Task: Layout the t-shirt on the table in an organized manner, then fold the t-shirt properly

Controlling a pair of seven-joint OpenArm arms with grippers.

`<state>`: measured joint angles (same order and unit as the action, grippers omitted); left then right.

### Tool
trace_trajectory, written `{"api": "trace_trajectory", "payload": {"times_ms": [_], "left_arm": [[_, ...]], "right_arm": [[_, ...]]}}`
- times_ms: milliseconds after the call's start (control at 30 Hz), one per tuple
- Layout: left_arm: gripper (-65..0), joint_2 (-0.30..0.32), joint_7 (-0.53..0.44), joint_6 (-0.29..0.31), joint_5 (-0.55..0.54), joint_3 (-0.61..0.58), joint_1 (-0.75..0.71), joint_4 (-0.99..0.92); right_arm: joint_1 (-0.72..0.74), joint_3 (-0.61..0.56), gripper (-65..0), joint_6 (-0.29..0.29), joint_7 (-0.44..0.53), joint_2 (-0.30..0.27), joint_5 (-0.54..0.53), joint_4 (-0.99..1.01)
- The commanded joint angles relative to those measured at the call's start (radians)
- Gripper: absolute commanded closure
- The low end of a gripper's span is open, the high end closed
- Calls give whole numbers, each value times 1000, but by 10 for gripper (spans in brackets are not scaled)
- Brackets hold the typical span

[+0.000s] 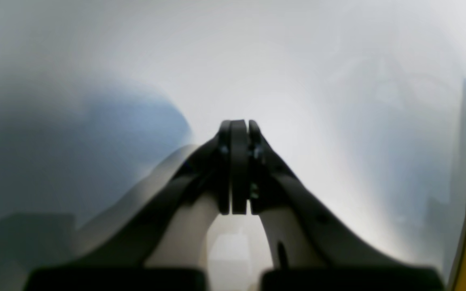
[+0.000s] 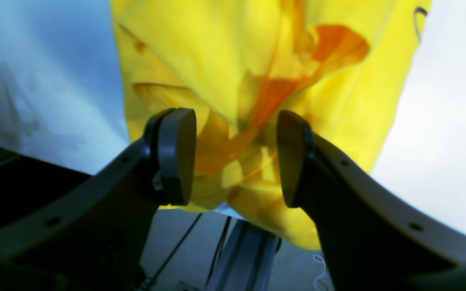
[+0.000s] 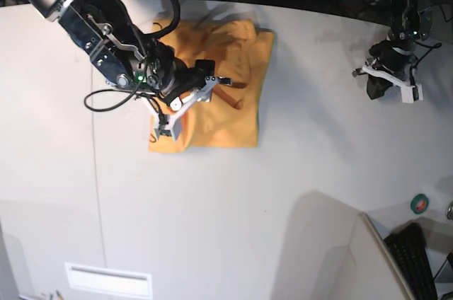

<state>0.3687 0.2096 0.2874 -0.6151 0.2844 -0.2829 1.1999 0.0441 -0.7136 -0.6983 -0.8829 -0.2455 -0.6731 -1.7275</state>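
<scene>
**Over the far left half of the table: right arm above the shirt, left arm parked**

Toward the table's [image 3: 283, 194] far left corner, the right arm reaches in from that corner and slants down over the t-shirt [image 3: 226, 95]. The right gripper [image 2: 236, 157] is tilted, its jaws spread apart, with bunched cloth showing between the two dark pads [image 2: 176, 155]. Whether either pad touches the cloth cannot be told; nothing is pinched.

The t-shirt lies in the far left-centre part of the table, near the far edge, in a roughly rectangular shape. It is soft orange-yellow cloth, creased along the middle, with a darker orange fold beside the gripper. In the right wrist view a thin dark loop shows near its upper right edge.

The table is smooth and off-white, with a thin dark seam running front to back near its left edge.

Near the far right edge, the left arm hangs upright over bare tabletop, well apart from the shirt. The left gripper [image 1: 239, 167] has its dark fingers pressed together, gripping nothing. A strip of yellow cloth shows at the right border of its wrist view.

No containers are in view.
</scene>
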Motion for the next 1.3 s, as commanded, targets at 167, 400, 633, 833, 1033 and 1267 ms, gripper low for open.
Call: {"api": "trace_trajectory", "payload": {"times_ms": [167, 400, 633, 833, 1033, 1267], "left_arm": [[0, 16, -22, 6, -10, 5, 3, 13], [0, 14, -22, 6, -10, 5, 3, 13], [0, 16, -22, 6, -10, 8, 1, 13], [0, 16, -22, 6, -10, 8, 1, 13], [0, 14, -22, 6, -10, 5, 6, 13], [0, 13, -22, 6, -10, 5, 7, 13]], "right_arm": [[23, 2, -285, 0, 9, 2, -1, 11], [23, 1, -102, 0, 60, 25, -1, 37], [21, 7, 0, 0, 98, 50, -1, 64], [44, 2, 0, 0, 103, 51, -1, 27], [83, 4, 0, 0, 101, 73, -3, 27], [113, 2, 0, 0, 101, 140, -1, 33]]}}
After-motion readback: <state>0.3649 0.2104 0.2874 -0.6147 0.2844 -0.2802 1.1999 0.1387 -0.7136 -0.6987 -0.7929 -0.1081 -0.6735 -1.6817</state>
